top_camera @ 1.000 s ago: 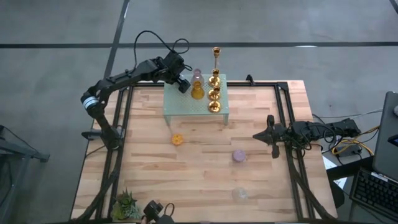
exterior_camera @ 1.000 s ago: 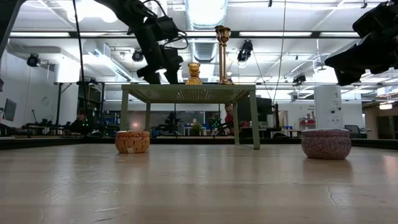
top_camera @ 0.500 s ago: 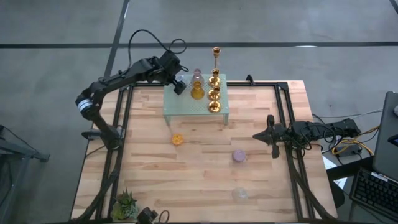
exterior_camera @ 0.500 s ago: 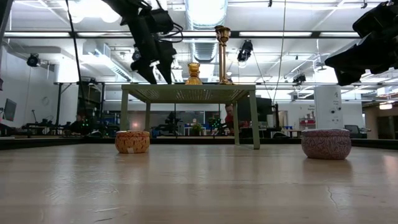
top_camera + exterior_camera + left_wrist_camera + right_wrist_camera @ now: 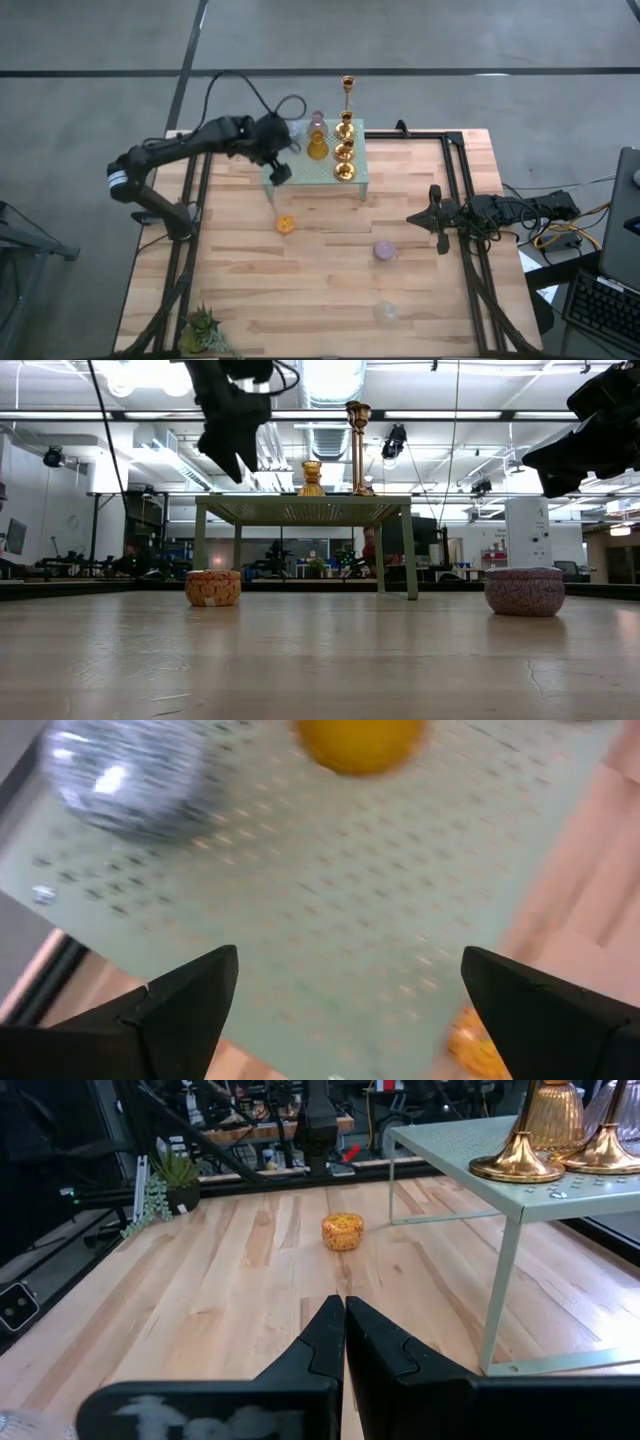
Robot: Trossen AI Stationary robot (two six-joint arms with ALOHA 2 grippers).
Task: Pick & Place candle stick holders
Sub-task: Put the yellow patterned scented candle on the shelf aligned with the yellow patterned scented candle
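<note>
- Left gripper (image 5: 277,172) hovers over the mint stand's (image 5: 300,178) left edge, fingers spread, empty.
- Its wrist view shows a clear holder (image 5: 125,780) beside the amber holder (image 5: 358,742).
- Gold candlesticks (image 5: 345,148) stand on the stand's right side.
- Right gripper (image 5: 420,218) waits closed at the table's (image 5: 330,290) right edge.

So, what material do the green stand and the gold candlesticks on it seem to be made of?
The green stand looks like painted sheet metal with a matte mint finish: its thin flat top is punched with rows of small holes, on slim legs. The gold candlesticks look like polished metal, perhaps brass or plated: they mirror the light sharply. The exact metal cannot be told.
</note>
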